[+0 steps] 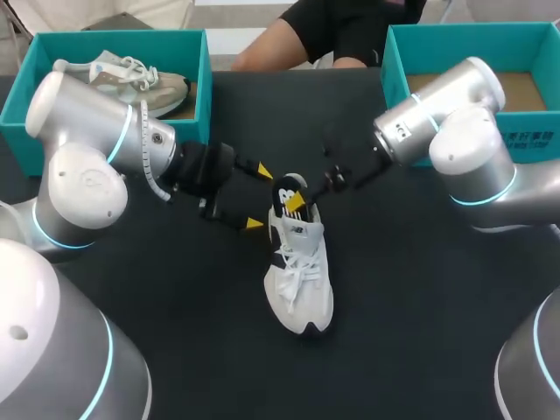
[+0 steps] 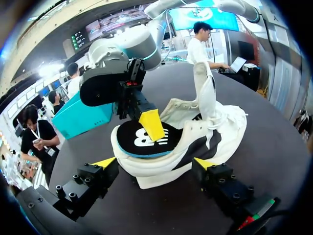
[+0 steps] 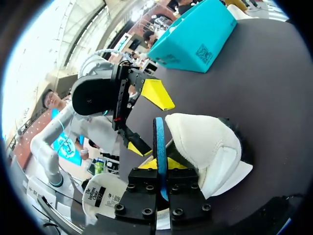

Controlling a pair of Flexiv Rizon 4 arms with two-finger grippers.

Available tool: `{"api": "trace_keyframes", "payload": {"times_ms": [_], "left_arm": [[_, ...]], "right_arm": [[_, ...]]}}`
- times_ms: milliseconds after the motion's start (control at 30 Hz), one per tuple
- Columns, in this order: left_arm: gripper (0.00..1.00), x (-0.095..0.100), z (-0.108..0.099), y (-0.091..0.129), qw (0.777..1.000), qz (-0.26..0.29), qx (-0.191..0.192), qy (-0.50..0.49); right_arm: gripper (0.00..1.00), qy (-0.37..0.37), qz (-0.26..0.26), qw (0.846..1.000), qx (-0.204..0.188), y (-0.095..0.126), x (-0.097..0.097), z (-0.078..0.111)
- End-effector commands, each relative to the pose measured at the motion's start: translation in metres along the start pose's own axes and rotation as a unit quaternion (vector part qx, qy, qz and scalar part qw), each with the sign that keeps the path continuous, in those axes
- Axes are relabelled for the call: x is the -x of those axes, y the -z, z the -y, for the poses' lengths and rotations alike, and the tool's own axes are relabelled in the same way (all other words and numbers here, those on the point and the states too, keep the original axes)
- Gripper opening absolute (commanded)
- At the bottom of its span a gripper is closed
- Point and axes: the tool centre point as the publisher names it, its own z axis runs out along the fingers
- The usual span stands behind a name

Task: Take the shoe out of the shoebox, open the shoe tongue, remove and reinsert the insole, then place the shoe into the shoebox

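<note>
**A:** Where does everything sit?

**B:** On the black table [image 1: 420,306] there are two teal boxes at the far edge. The box on the left [image 1: 206,79] holds a second shoe [image 1: 131,79], and the box on the right [image 1: 395,57] is empty. The white shoe [image 1: 302,280] lies on the table between the arms, well apart from both boxes, with its heel toward them.

**A:** And the insole?

**B:** The black insole [image 2: 142,139] stands up out of the heel opening. Its back end is raised, and the rest slopes down into the shoe.

**A:** What about the hands?

**B:** The right gripper [image 3: 157,165] is clamped on the insole's blue edge, one finger on each face. The left gripper [image 2: 154,164] has its fingers spread wide. The heel sits just ahead of them and between them, and I see no firm contact.

**A:** So which step is this?

**B:** I'd say the insole step. From this moment alone I cannot tell whether it is coming out or going back in.

**A:** And the next move?

**B:** Probably the left gripper needs to steady the heel. The right can then move the insole along the length of the shoe without bending it or dragging the shoe across the table.
</note>
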Motion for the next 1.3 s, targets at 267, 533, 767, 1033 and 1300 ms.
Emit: {"api": "trace_keyframes", "payload": {"times_ms": [267,533,767,1033,1300], "left_arm": [[1.00,0.000,0.000,0.000,1.000,0.000,0.001,0.000],[1.00,0.000,0.000,0.000,1.000,0.000,0.001,0.000],[1.00,0.000,0.000,0.000,1.000,0.000,0.001,0.000],[1.00,0.000,0.000,0.000,1.000,0.000,0.001,0.000],[1.00,0.000,0.000,0.000,1.000,0.000,0.001,0.000]], "right_arm": [[0.00,-0.019,0.005,1.000,0.015,-0.007,-0.007,0.027],[0.00,0.008,0.015,0.999,0.033,-0.001,-0.012,0.009],[0.00,0.034,0.015,0.998,0.044,0.008,-0.017,-0.010],[0.00,0.040,0.012,0.998,0.036,0.009,-0.014,-0.023],[0.39,0.040,0.009,0.999,0.027,0.010,-0.011,-0.016]]}}
